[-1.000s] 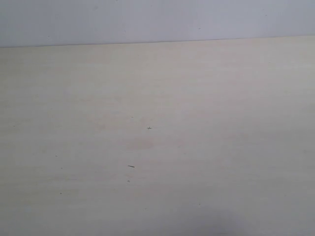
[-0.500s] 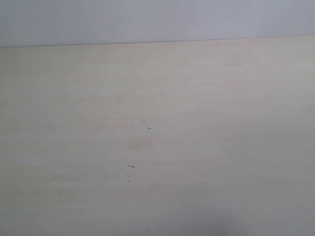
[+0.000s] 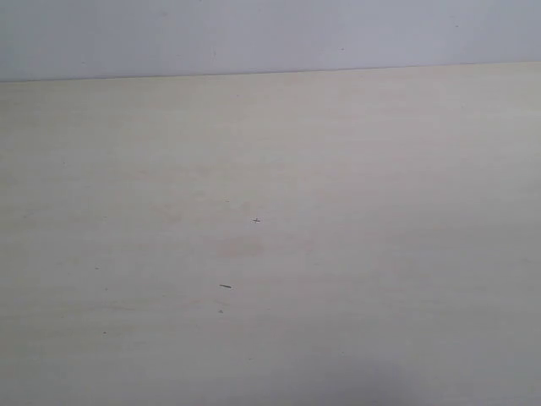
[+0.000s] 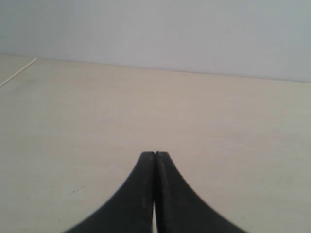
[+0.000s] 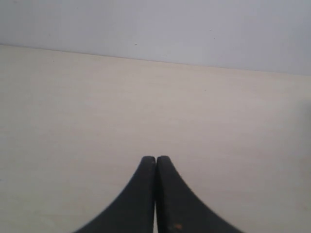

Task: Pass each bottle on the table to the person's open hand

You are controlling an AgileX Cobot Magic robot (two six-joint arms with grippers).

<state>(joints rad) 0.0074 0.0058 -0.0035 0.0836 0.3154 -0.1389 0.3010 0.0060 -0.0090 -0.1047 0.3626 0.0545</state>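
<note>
Left gripper (image 4: 154,155): jaws pressed together, tip to tip. Right gripper (image 5: 155,159): likewise fully closed. Pale table (image 4: 218,111) ahead of both claws; wall (image 4: 170,29) beyond.

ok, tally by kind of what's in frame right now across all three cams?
Grippers: 2, the left gripper and the right gripper, both shut and holding nothing
Table: 1
Wall: 1
Bottles: 0 in view
Hands: 0 in view
Total: 4
</note>
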